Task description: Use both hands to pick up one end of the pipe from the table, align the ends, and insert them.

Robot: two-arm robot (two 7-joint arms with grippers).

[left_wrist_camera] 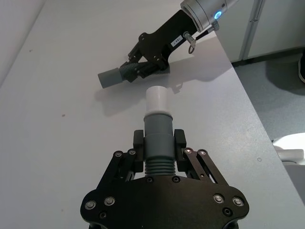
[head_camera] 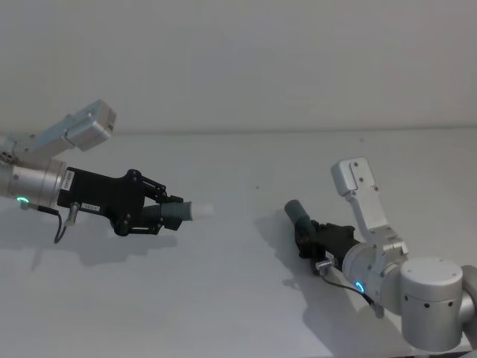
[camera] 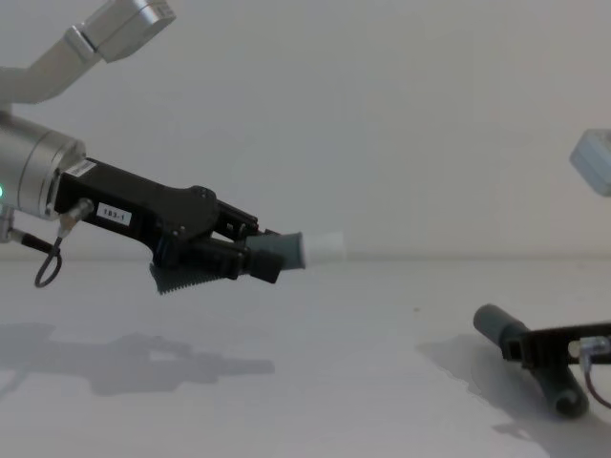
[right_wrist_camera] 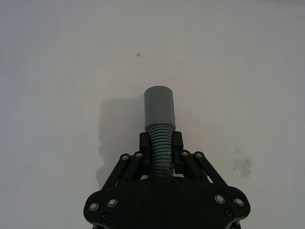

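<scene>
My left gripper [head_camera: 168, 212] hovers above the white table [head_camera: 238, 298] at the left, shut on the smooth grey cuff of one grey pipe piece [camera: 284, 250]. That piece's narrow white tip [left_wrist_camera: 156, 98] points toward the right arm. At the right and low over the table, my right gripper [head_camera: 305, 233] is shut on the ribbed part of the other pipe piece [right_wrist_camera: 159, 107]. Its smooth grey cuff end [head_camera: 295, 211] points up and left. In the chest view this piece [camera: 496, 324] slopes down to the table. A clear gap separates the two ends, as the left wrist view shows with the far cuff [left_wrist_camera: 110, 77].
The table's right edge [left_wrist_camera: 248, 100] runs close behind the right arm, with floor beyond it. A small dark speck [head_camera: 258, 187] lies on the table between the arms. Bare white surface stretches in front of and between both grippers.
</scene>
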